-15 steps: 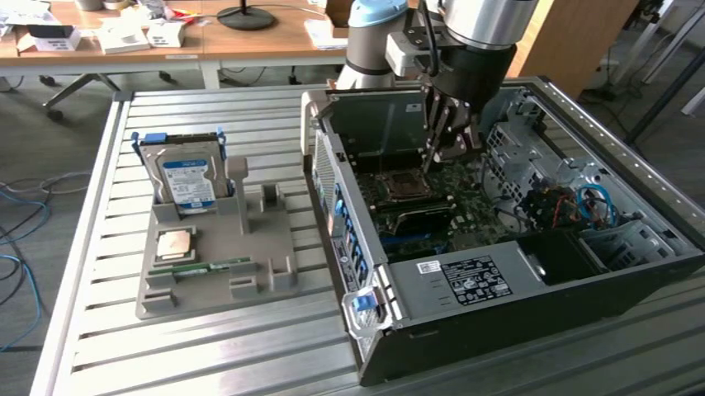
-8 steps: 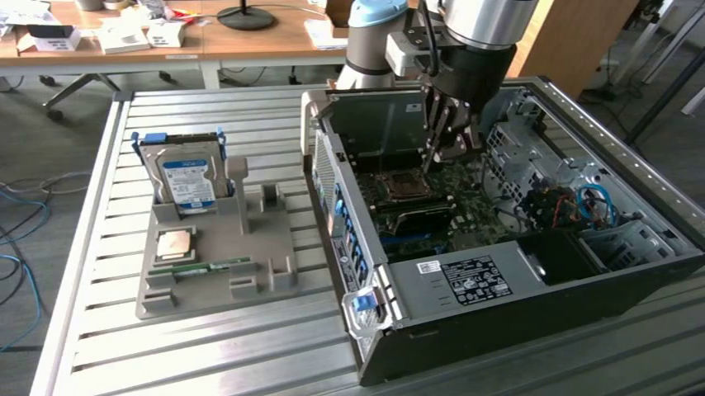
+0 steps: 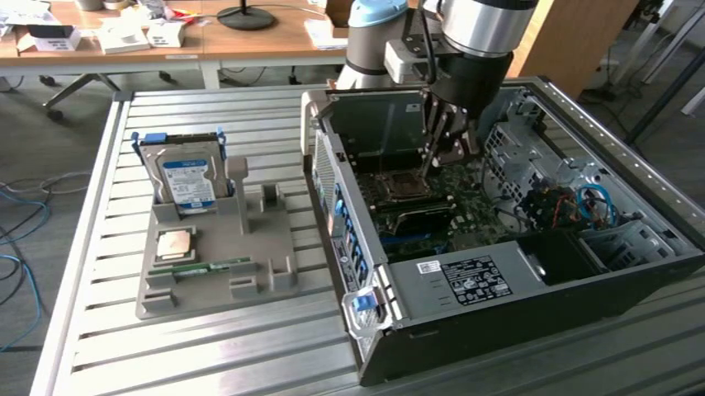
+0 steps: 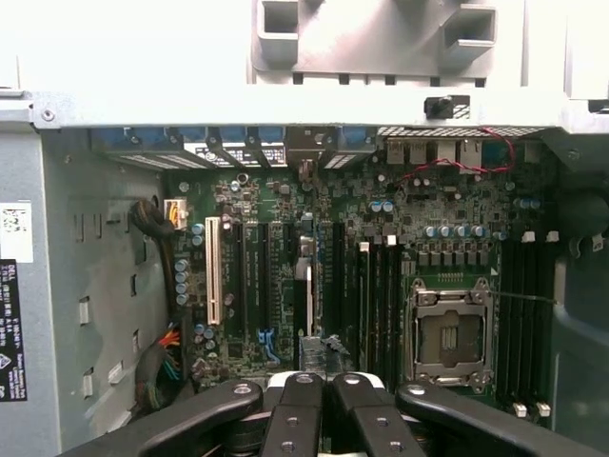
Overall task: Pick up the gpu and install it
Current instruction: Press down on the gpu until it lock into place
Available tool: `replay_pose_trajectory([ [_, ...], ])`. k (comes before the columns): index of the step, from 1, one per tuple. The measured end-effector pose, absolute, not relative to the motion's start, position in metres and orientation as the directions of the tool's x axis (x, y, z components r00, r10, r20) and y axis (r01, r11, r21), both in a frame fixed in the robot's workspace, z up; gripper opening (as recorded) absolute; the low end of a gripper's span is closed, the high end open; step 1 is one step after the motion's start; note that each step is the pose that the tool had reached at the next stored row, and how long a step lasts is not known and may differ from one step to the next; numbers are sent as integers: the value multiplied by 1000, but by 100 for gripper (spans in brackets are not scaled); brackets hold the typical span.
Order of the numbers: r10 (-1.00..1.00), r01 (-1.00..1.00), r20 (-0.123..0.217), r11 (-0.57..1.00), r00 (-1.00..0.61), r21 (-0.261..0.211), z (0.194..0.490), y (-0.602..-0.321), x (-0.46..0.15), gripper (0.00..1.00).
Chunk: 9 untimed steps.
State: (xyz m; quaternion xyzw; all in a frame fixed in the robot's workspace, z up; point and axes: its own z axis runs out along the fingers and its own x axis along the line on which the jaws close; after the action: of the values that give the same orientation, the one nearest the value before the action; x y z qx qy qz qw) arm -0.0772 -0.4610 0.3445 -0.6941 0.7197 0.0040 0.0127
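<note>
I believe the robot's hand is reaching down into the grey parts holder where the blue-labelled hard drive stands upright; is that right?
Not quite: the exterior view shows the hand reaching down into the open computer case, not the grey parts holder. The blue-labelled hard drive does stand upright in that holder.

Labels on hard drive [image 3: 185, 177], case [image 3: 441, 334]: illegible

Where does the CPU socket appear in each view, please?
Exterior view: the CPU socket lies on the motherboard in the open case, just to the exterior view's left of the gripper.
Wrist view: the CPU socket sits between long black slots, near the gripper.
Shared landmark: the gripper.
</note>
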Motion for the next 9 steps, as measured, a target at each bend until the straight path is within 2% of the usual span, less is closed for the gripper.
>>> replay_pose_trajectory([
  [9,-999,-999,-24,36,-36,-12,330,-461,-77,11],
])
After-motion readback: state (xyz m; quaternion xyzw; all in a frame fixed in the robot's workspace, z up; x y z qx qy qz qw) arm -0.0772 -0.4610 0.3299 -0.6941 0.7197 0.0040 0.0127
